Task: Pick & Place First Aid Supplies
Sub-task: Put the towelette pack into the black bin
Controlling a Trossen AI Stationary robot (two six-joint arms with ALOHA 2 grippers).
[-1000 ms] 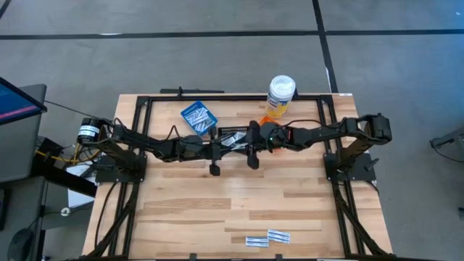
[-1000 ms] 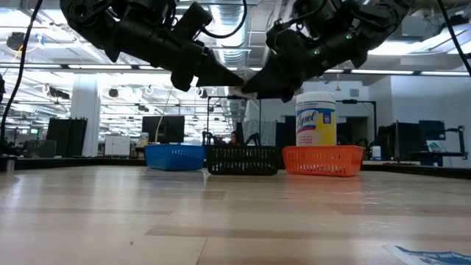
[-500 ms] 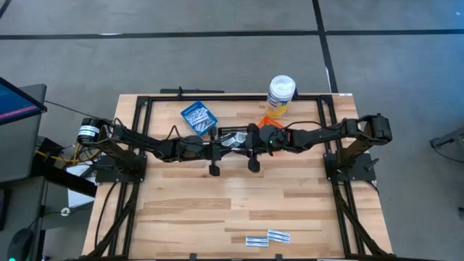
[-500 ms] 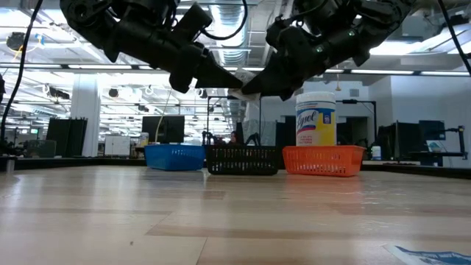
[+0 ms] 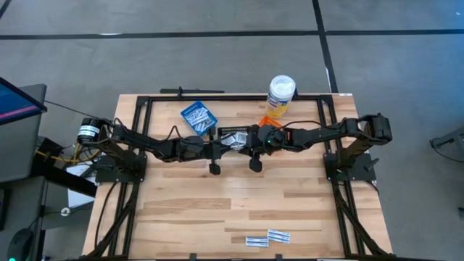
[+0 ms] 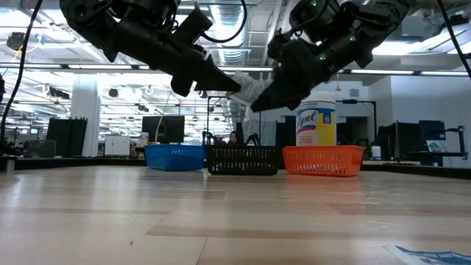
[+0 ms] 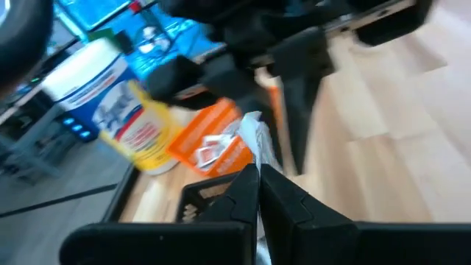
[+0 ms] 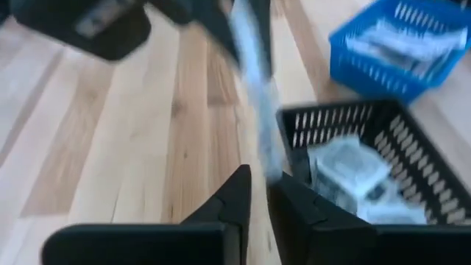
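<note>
Your two arms meet above the table's [image 5: 217,210] far middle, over the black mesh basket [image 5: 230,133]. The left gripper [image 6: 234,85] has its jaws closed tight on a flat white first aid packet [image 6: 250,87], held in the air above that basket; in the left wrist view the packet [image 7: 257,140] stands up from between the shut dark tips. The right gripper [image 6: 259,103] reaches in from 3 o'clock and touches the same packet at its other end; its jaws stand narrow around the packet's edge [image 8: 257,110], but you cannot tell whether they have truly gripped it.

Below, the black basket holds several white square packets [image 8: 346,173]. The small blue plastic basket [image 5: 199,117] at its 10 o'clock holds narrow white strips with blue print. The small orange plastic basket [image 6: 322,160] at the black one's 3 o'clock holds a few white packets [image 7: 213,147], and the tall white bottle with a yellow label [image 5: 280,96] stands just beyond it.

Two more flat white strips with blue-grey print [image 5: 267,237] lie at the table's 6 o'clock edge, well apart from the baskets
</note>
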